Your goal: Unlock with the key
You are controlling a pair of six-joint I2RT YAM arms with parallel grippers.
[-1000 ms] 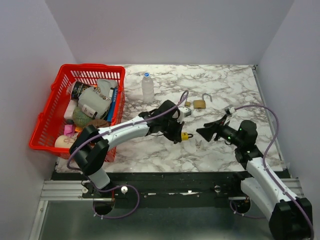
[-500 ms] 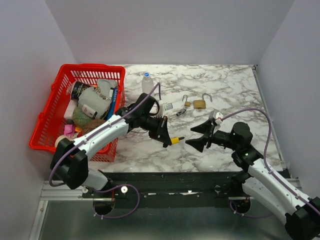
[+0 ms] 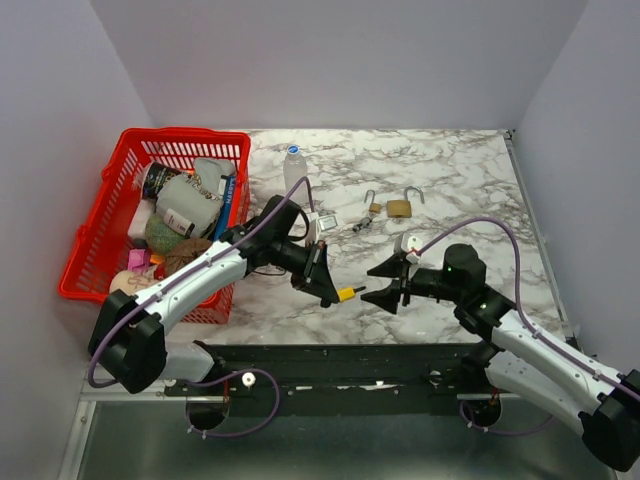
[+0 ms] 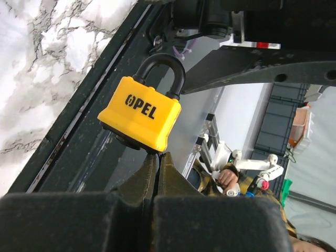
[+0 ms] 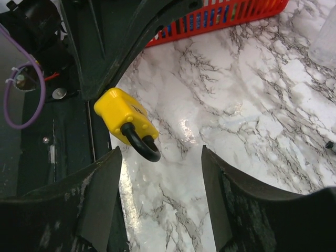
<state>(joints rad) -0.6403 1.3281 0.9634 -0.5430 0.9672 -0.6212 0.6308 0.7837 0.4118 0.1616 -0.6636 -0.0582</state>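
Evidently unlocking is not yet done: the left gripper (image 4: 157, 167) jaws, pressed together, pinch the yellow padlock (image 4: 140, 118) by its underside above the bench (image 3: 450, 170) near edge, shackle closed, while the right gripper (image 3: 378, 288) jaws stand spread and empty just beside it.

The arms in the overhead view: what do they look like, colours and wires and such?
Both the left arm and right arm have white tubular shells with black joints. The left hand and right hand are black, each with two fingers. A thin purple cable loops along each arm.
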